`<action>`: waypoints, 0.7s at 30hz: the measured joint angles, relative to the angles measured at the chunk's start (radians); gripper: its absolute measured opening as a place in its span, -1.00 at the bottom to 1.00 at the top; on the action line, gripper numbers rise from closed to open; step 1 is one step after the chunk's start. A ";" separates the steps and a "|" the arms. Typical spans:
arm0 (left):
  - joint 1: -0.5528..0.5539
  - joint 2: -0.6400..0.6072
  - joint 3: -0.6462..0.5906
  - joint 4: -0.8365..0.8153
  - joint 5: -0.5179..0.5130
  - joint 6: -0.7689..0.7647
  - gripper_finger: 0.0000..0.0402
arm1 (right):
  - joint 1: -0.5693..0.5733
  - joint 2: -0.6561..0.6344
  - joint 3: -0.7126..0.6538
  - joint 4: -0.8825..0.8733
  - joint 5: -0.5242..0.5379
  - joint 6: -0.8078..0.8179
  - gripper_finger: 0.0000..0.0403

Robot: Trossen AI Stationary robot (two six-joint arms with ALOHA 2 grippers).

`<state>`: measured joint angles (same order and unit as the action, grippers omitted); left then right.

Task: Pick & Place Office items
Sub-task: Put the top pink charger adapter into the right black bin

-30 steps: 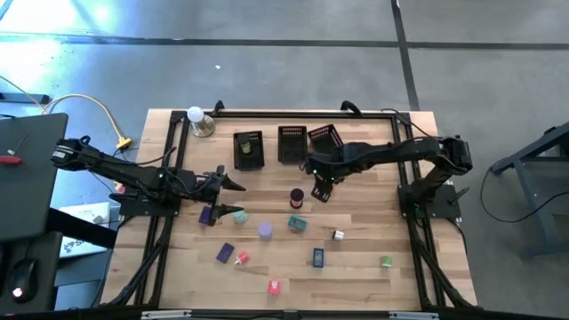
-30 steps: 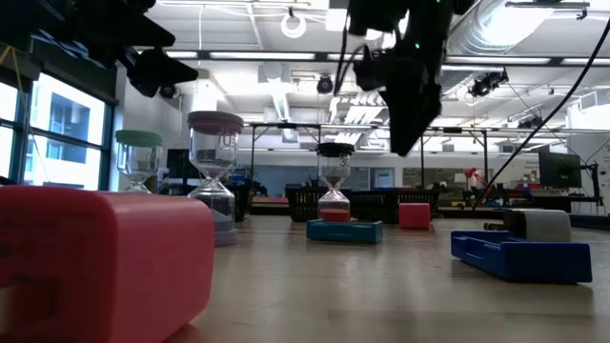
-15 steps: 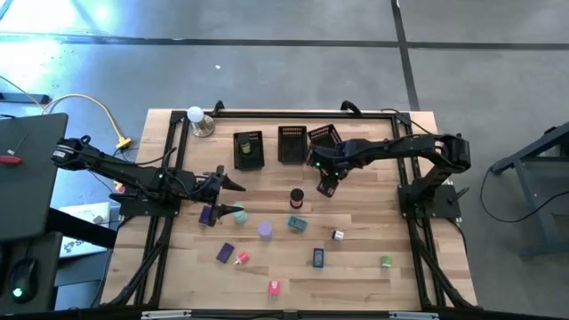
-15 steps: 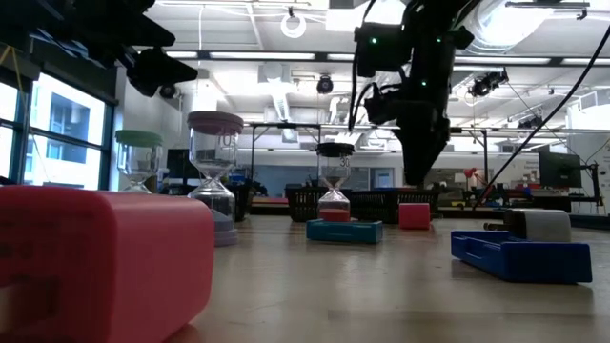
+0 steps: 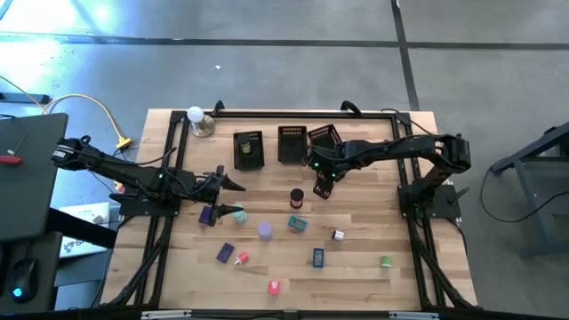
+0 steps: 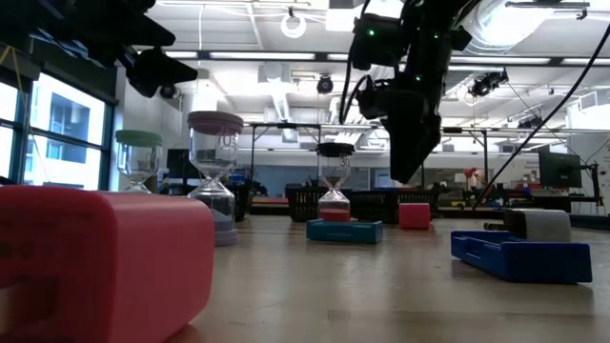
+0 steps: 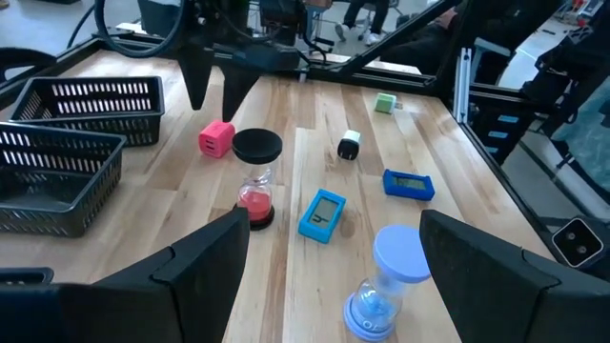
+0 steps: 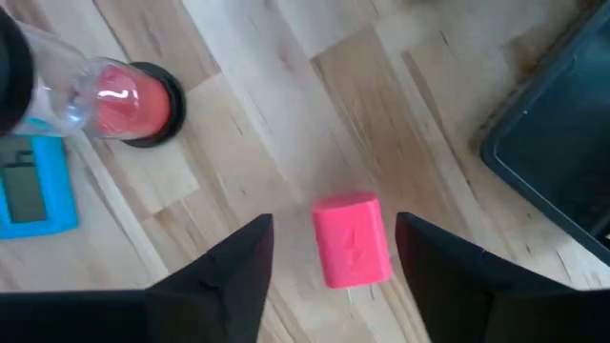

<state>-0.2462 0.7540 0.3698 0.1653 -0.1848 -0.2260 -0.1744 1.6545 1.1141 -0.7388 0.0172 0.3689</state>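
Three black mesh baskets (image 5: 286, 146) stand in a row at the far edge of a pale wooden worktop (image 5: 356, 262), which sits on a grey concrete floor; the low view looks across it into a bright hall with ceiling lights. Left of the baskets is a white ball on a metal base (image 5: 197, 118).

From the left, the left end effector (image 5: 233, 198) hangs above the worktop with its fingers spread and empty, near a purple-topped sand timer (image 7: 386, 283) and a teal-topped one (image 7: 322, 213). Further right, the office items lie scattered across the boards. The right end effector (image 8: 324, 276) hovers just in front of the baskets, fingers apart on either side of a small pink block (image 8: 353, 239), without touching it. A black-topped timer with red sand (image 7: 254, 178) stands close by.

Nearest the low camera, a pink block (image 6: 100, 262) fills the corner, blurred and cut off.
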 joint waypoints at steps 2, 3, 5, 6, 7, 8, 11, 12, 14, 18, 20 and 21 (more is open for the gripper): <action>0.000 0.000 0.000 0.000 0.000 0.000 0.50 | -0.001 0.000 0.000 -0.008 0.001 0.002 0.19; 0.000 0.000 0.000 0.000 0.000 0.000 0.50 | -0.001 0.000 0.000 -0.008 0.001 0.001 0.26; 0.000 0.000 0.000 0.000 0.000 0.000 0.50 | 0.000 0.000 0.000 -0.008 0.002 0.001 0.37; 0.000 0.000 0.000 0.000 0.000 -0.001 0.50 | 0.004 0.000 0.000 -0.008 0.005 0.001 0.42; 0.000 0.000 0.000 0.000 0.000 -0.002 0.50 | 0.004 0.000 0.000 -0.008 0.007 0.001 0.46; 0.000 0.000 0.000 0.000 0.000 -0.004 0.50 | 0.005 0.000 0.000 -0.009 0.007 0.001 0.49; 0.000 0.000 0.000 -0.001 0.000 -0.004 0.50 | 0.005 0.000 0.000 -0.025 0.008 0.000 0.57; 0.000 0.000 0.000 0.000 0.000 -0.004 0.50 | 0.005 0.000 0.000 -0.032 0.010 -0.003 0.58; 0.000 0.000 0.000 0.000 0.000 -0.005 0.50 | 0.004 0.008 0.000 -0.036 0.009 -0.019 0.58; 0.000 0.000 0.000 -0.001 0.001 -0.014 0.50 | 0.004 0.019 -0.001 -0.045 0.004 -0.044 0.54; 0.000 0.000 0.000 -0.001 0.001 -0.014 0.50 | 0.004 0.023 0.000 -0.041 0.002 -0.058 0.52; 0.000 0.000 0.000 -0.001 0.001 -0.014 0.50 | 0.004 0.028 0.001 -0.043 0.001 -0.060 0.51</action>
<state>-0.2462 0.7540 0.3698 0.1647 -0.1841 -0.2401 -0.1699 1.6823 1.1149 -0.7817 0.0182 0.3092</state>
